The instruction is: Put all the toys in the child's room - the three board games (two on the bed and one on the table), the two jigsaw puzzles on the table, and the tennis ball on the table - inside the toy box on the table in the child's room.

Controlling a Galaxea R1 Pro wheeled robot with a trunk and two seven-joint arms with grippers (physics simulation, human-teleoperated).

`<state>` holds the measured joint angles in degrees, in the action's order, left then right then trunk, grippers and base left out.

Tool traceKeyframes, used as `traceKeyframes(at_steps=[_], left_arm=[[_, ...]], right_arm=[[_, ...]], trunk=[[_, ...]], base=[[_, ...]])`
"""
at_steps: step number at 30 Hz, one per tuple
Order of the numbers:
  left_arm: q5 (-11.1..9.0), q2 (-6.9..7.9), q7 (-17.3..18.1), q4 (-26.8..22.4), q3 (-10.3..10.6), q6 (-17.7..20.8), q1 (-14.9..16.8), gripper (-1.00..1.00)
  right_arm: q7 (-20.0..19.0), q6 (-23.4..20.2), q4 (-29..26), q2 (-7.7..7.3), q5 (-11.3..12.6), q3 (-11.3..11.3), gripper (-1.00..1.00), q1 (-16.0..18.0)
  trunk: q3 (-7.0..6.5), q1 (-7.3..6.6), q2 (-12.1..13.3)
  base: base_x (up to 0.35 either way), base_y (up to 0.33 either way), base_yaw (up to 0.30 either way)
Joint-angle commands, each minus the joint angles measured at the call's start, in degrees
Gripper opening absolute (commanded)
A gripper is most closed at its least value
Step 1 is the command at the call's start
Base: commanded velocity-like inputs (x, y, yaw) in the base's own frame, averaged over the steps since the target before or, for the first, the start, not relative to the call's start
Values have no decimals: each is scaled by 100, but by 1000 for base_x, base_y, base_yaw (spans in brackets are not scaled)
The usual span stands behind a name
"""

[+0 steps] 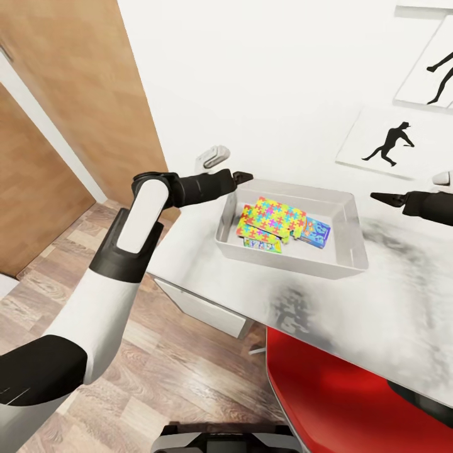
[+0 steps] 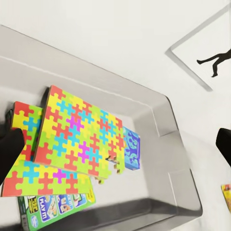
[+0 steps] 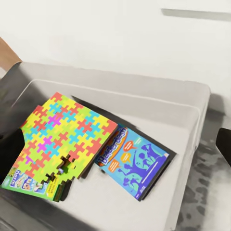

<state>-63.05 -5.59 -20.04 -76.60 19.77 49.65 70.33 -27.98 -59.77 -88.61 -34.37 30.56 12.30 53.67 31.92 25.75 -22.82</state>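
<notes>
Where the light grey desk top [image 1: 377, 296] meets the white wall [image 1: 283, 75], the light grey rectangular plastic toy box [image 1: 349, 251] with sloping sides and a rolled rim is seen standing on the desk, lidless. This tub is taken as the landmark. To its left, wooden wardrobe doors [image 1: 75, 113] and a wood-plank floor [image 1: 163, 377] are shown; on the wall above and to its right, white pictures with black baseball-player silhouettes [image 1: 393, 143] are hung. In front of the tub, below the desk edge, a glossy red shape [image 1: 340, 390] is seen, though what it is cannot be told.

Inside the tub, toward its left half, a thin square jigsaw puzzle of red, yellow, green and blue interlocking pieces [image 1: 275, 217] is laid uppermost, tilted over the other things. A second jigsaw square of the same colours [image 2: 33, 168] is partly covered by it. Beneath both, a green-edged flat game box with a cartoon lid [image 2: 57, 208] is lying on the tub floor. Just beside the top puzzle, nearer the tub's middle, a blue game box with big printed figures [image 3: 134, 161] is resting flat, one edge tucked under the puzzle.

The left gripper [image 1: 242, 177] is held just over the tub's left rim, apart from the toys; its black fingers are spread with nothing between them. The right gripper [image 1: 385, 199] is held beside the tub's right rim, fingers likewise parted and empty.
</notes>
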Motion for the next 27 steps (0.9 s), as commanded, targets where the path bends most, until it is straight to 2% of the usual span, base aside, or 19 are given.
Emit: traceKeyframes(at_steps=[1, 13, 27], left_arm=[[-70, -7, -92, -37, -5, 15, 1, 100], [-74, -6, -119, -47, -18, 18, -2, 100], [-75, -6, -123, -10, -18, 18, -2, 100]], right_arm=[[-63, -23, -5, -15, 0, 35, 100, -16], [-59, -23, -7, -25, 67, 52, 100, -37], [-64, -23, -4, -20, 72, 53, 100, -39]], trunk=[[8, 3, -10], [8, 3, -10], [8, 3, -10]], base=[[0, 0, 0], [0, 0, -19], [0, 0, -216]])
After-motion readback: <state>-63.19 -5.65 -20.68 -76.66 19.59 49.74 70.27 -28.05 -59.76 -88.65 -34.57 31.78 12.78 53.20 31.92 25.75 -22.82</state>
